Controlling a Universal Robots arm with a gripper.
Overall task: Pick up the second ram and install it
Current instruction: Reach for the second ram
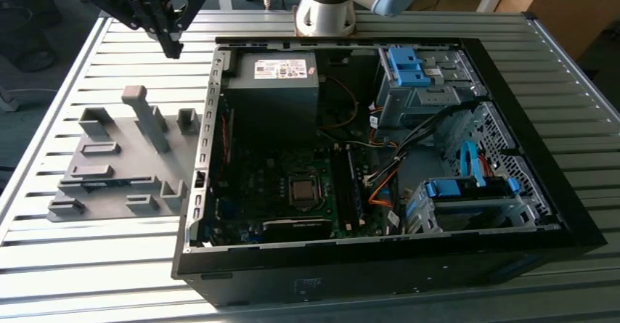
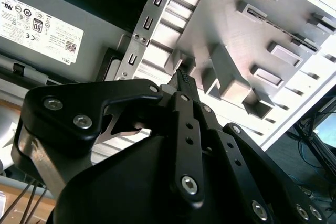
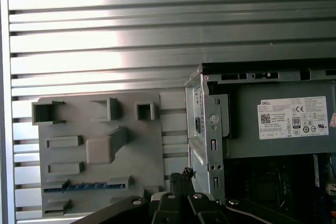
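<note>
Plainly the job has barely begun: the second ram stands on edge in a long slot of the grey holder plate, showing as a thin blue strip in the first wrist view, and nothing grips it. The plate lies on the slatted desk just beside the open computer case, on the exterior view's left of it. The hand hangs in the air over the desk, beyond the plate's far end in the exterior view and near the case corner by the power supply, well apart from the stick. Its 2 fingers look clenched tip to tip in both wrist views, with nothing between them. As I judge it, neither half of the task is done: the stick is not picked up, and it is not seated in the long memory slots beside the processor socket. Whether another stick already sits in those slots I cannot tell.
</note>
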